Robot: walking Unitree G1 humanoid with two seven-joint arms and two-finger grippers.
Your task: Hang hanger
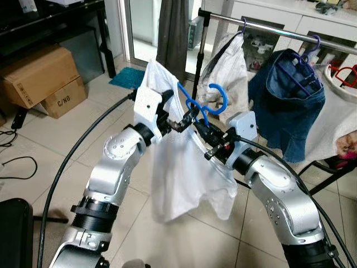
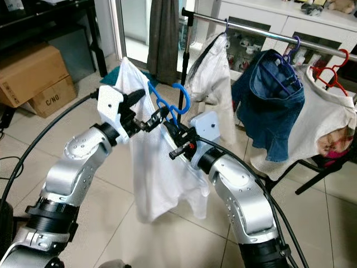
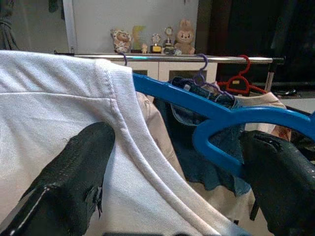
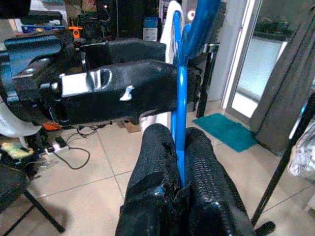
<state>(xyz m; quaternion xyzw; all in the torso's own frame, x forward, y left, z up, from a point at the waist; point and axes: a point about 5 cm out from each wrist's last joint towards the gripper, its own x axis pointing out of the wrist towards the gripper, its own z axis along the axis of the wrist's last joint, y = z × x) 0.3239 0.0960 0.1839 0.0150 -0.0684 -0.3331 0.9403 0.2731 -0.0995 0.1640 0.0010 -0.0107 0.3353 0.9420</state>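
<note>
Tiled floor: cardboard boxes, teal mat, cable.

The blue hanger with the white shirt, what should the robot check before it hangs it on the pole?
1. Right gripper pinched on the blue hanger: ok.
2. Left gripper fingers around the hanger and shirt collar: ok, but a firm pinch: cannot tell.
3. White shirt on the hanger: not ok, only one shoulder is on.
4. Hook up on the rail: not ok, it sits below.
5. Free rail spot beside the hung white garment: ok.
</note>
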